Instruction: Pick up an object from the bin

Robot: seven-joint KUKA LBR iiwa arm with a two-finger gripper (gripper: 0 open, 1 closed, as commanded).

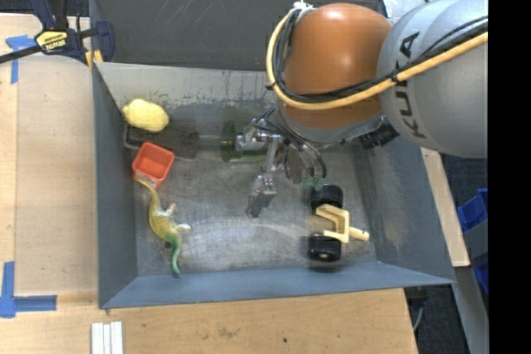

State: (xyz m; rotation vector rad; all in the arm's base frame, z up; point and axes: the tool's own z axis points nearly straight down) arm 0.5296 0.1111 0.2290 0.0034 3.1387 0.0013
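Camera view is showing the grey metal bin (116, 178), and the gripper (265, 188) is hanging over its scratched floor; whether it is spread or pressed together I cannot tell. Just right of it a cream plastic toy (340, 225) with round black wheels is lying; well to its left, a green dinosaur (168, 230).

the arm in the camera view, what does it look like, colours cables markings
The arm has a thick, rounded silver-grey casing with dark KUKA lettering. Its wrist carries a glossy orange dome cover, ringed by black cables and one yellow cable. Below it the gripper is bare silvery metal.
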